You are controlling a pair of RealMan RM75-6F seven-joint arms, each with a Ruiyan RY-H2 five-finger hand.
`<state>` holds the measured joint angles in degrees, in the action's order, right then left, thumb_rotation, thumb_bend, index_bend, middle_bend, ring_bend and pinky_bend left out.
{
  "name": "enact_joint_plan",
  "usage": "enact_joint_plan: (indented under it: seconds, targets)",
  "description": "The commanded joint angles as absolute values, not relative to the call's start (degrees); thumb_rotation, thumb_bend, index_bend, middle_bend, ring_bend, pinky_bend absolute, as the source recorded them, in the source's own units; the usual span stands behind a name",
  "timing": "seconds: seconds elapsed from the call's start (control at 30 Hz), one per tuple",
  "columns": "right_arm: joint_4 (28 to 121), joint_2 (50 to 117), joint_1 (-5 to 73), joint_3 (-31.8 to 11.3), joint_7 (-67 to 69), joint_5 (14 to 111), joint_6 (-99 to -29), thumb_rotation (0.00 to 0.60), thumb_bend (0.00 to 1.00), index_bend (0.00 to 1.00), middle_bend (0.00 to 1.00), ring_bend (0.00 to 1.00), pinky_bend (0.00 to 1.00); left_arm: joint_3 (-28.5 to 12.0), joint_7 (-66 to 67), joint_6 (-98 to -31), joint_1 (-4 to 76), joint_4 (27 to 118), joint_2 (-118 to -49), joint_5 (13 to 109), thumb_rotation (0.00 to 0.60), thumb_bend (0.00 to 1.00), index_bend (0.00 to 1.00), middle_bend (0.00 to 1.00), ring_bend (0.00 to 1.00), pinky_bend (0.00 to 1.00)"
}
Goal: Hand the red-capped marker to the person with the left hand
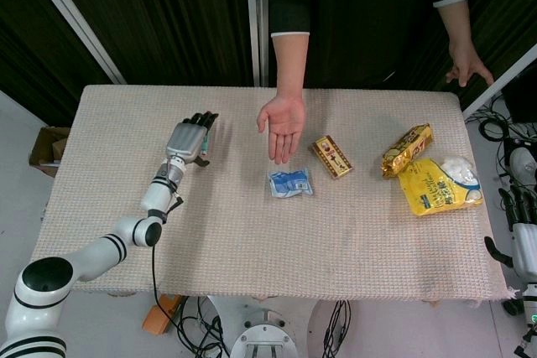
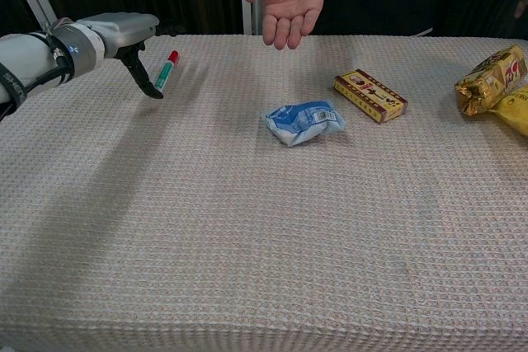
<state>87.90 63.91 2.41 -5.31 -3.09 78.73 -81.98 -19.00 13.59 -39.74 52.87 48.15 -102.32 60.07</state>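
The red-capped marker (image 2: 167,70) lies on the table cloth at the far left, red cap pointing away from me. In the head view only a green sliver of the marker (image 1: 204,150) shows under my left hand (image 1: 188,140). From the chest view, my left hand (image 2: 124,32) hovers just over and left of it, dark fingers (image 2: 147,80) reaching down beside the marker's green end, nothing gripped. The person's hand (image 1: 283,123) is held out palm up over the far edge, to the right of the marker. My right hand (image 1: 513,232) hangs off the table's right side, holding nothing.
A blue-white packet (image 1: 290,182) lies mid-table, a yellow-red box (image 1: 332,157) to its right. A gold snack bag (image 1: 407,150) and a yellow bag (image 1: 436,186) sit at the far right. A cardboard box (image 1: 46,147) stands on the floor left of the table.
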Motion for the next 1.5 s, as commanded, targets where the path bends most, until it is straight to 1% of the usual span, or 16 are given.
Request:
enact_joint_plan:
  seconds: [0.03, 0.13, 0.33, 0.47, 0.53, 0.57, 0.63, 0.7, 0.77, 0.83, 0.87, 0.93, 1.0, 1.17, 1.37, 1.5]
  targets:
    - [87.7, 64.2, 2.7, -5.2, -3.2, 78.9, -81.6, 0.6, 0.2, 0.0, 0.0, 0.0, 0.0, -19.1, 13.2, -39.9, 52.8, 48.2, -102.2, 59.5, 0.6, 0.07, 0.05, 0.08, 0.08, 0.23]
    - [87.7, 64.0, 2.6, -5.2, -3.1, 79.0, -81.7, 0.6, 0.2, 0.0, 0.0, 0.0, 0.0, -19.6, 13.1, -40.2, 52.8, 48.5, -102.4, 58.1, 0.6, 0.07, 0.05, 0.08, 0.08, 0.23]
    - [87.6, 63.6, 2.3, -5.3, -2.3, 78.9, -82.3, 0.6, 0.2, 0.0, 0.0, 0.0, 0.0, -22.5, 13.6, -41.4, 53.8, 51.1, -102.7, 53.3, 0.592, 0.05, 0.05, 0.08, 0.08, 0.23]
    - [86.9, 63.8, 2.1, -5.0, -1.8, 78.6, -81.9, 0.6, 0.2, 0.0, 0.0, 0.0, 0.0, -23.0, 18.1, -42.1, 54.9, 51.4, -103.6, 48.8, 0.569, 0.07, 0.06, 0.12, 0.08, 0.24]
    - [86.6, 63.8, 2.1, -4.9, -1.7, 78.7, -81.8, 0.6, 0.2, 0.0, 0.0, 0.0, 0.0, -23.7, 22.8, -44.2, 55.6, 50.4, -105.3, 44.2, 0.555, 0.09, 0.07, 0.15, 0.12, 0.28]
    - [86.4, 63.8, 2.0, -4.9, -1.5, 78.7, -81.9, 0.6, 0.2, 0.0, 0.0, 0.0, 0.0, -24.2, 25.8, -46.4, 56.0, 49.5, -106.6, 41.5, 0.522, 0.09, 0.09, 0.18, 0.15, 0.33]
    - [86.2, 63.8, 1.9, -4.9, -0.9, 78.7, -82.0, 0.6, 0.2, 0.0, 0.0, 0.0, 0.0, -26.2, 32.7, -50.5, 57.3, 48.6, -109.5, 34.5, 0.415, 0.1, 0.18, 0.27, 0.22, 0.47]
    - [86.0, 63.7, 2.0, -4.9, -0.7, 78.8, -81.8, 0.6, 0.2, 0.0, 0.0, 0.0, 0.0, -27.2, 38.7, -53.2, 58.5, 47.9, -111.0, 29.8, 0.364, 0.1, 0.23, 0.31, 0.26, 0.54]
    - [85.9, 63.5, 2.0, -4.8, -0.6, 79.1, -81.9, 0.6, 0.2, 0.0, 0.0, 0.0, 0.0, -26.9, 44.4, -55.6, 59.9, 45.9, -112.4, 27.8, 0.345, 0.11, 0.25, 0.34, 0.28, 0.57]
    - [85.8, 63.5, 1.9, -4.8, -0.4, 79.1, -81.9, 0.6, 0.2, 0.0, 0.0, 0.0, 0.0, -28.2, 47.4, -55.9, 60.8, 44.4, -113.5, 24.9, 0.336, 0.12, 0.28, 0.38, 0.32, 0.6]
    - [85.7, 63.5, 1.9, -4.8, -0.2, 79.0, -81.8, 0.6, 0.2, 0.0, 0.0, 0.0, 0.0, -29.2, 48.3, -55.7, 61.1, 44.1, -113.9, 23.2, 0.306, 0.12, 0.29, 0.41, 0.34, 0.61]
    - [85.5, 63.5, 1.8, -4.8, 0.0, 78.7, -81.6, 0.6, 0.2, 0.0, 0.0, 0.0, 0.0, -30.7, 50.5, -55.4, 61.9, 43.1, -114.4, 20.5, 0.217, 0.11, 0.3, 0.43, 0.35, 0.63]
    - [85.3, 63.5, 1.8, -4.8, 0.1, 78.6, -81.5, 0.6, 0.2, 0.0, 0.0, 0.0, 0.0, -30.6, 52.1, -55.3, 62.5, 41.6, -115.0, 20.1, 0.187, 0.11, 0.3, 0.43, 0.36, 0.63]
    - [85.3, 63.5, 1.8, -4.8, 0.1, 78.8, -81.6, 0.6, 0.2, 0.0, 0.0, 0.0, 0.0, -30.3, 54.0, -54.4, 63.1, 37.9, -116.7, 20.0, 0.195, 0.15, 0.32, 0.46, 0.38, 0.65]
    - [85.5, 63.3, 1.8, -4.8, -0.1, 78.8, -81.7, 0.6, 0.2, 0.0, 0.0, 0.0, 0.0, -28.0, 51.1, -53.2, 62.4, 34.3, -118.3, 25.1, 0.324, 0.18, 0.36, 0.5, 0.42, 0.68]
    - [85.8, 63.0, 1.7, -4.8, -0.2, 78.7, -81.8, 0.6, 0.2, 0.0, 0.0, 0.0, 0.0, -27.2, 48.0, -52.0, 62.2, 31.8, -119.6, 28.2, 0.457, 0.25, 0.4, 0.52, 0.44, 0.69]
